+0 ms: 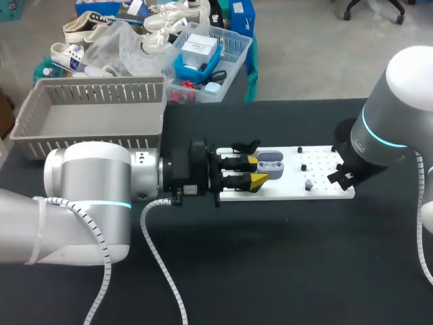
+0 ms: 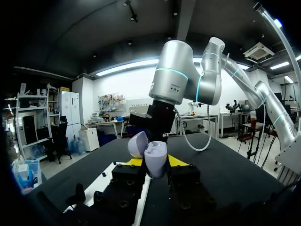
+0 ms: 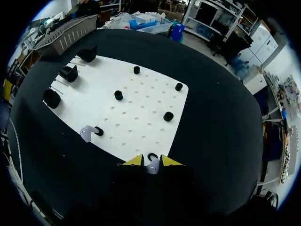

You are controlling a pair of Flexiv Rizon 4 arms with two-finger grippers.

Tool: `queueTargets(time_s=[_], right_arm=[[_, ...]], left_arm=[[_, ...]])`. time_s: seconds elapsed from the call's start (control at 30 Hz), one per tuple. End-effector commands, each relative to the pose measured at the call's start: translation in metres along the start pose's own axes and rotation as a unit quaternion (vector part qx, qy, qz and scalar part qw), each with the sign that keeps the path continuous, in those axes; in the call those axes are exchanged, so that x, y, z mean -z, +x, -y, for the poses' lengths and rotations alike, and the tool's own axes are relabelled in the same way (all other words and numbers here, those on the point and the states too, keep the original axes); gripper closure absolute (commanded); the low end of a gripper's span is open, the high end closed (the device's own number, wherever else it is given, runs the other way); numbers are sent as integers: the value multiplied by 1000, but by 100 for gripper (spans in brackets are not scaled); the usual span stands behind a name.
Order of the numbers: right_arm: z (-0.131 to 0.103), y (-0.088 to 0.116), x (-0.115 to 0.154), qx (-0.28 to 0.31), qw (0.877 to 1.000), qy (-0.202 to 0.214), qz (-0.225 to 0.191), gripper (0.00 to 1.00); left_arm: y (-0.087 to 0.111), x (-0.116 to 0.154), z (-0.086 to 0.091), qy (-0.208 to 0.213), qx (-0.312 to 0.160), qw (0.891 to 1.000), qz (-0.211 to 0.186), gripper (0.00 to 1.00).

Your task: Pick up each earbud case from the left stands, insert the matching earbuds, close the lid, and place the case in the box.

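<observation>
The black worktop (image 1: 284,271) spreads under me, my left arm (image 1: 88,196) lying along it and my right arm (image 1: 399,115) coming down at the far end of the white board (image 1: 291,186). The grey slatted box (image 1: 101,91) stands at the back, beside my left arm. My left jaws are closed on the pale case (image 2: 155,160), holding it above the board with its lid (image 2: 138,143) swung open. My right jaws stand slightly open around a small earbud (image 3: 153,165) at the board's edge, just beside a black peg (image 3: 151,155). A second earbud (image 3: 87,133) lies on the board against another peg (image 3: 99,131).
</observation>
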State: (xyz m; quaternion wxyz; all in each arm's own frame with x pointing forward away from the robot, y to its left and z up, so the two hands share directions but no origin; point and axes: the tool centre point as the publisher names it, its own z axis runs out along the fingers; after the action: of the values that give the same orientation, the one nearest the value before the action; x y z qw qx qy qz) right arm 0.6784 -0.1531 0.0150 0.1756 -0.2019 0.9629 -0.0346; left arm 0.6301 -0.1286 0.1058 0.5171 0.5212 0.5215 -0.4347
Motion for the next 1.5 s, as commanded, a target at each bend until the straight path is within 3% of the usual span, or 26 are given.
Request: queueTargets(time_s=[0.03, 1.07, 1.5], right_arm=[[-1, 2, -1, -3, 1000, 4, 3, 55], [-4, 8, 5, -10, 1000, 21, 9, 62], [-2, 6, 1, -9, 1000, 22, 8, 70]], left_arm=[[0, -1, 1, -3, -1, 1000, 0, 100], [0, -1, 1, -3, -1, 1000, 0, 100], [0, -1, 1, -3, -1, 1000, 0, 100]])
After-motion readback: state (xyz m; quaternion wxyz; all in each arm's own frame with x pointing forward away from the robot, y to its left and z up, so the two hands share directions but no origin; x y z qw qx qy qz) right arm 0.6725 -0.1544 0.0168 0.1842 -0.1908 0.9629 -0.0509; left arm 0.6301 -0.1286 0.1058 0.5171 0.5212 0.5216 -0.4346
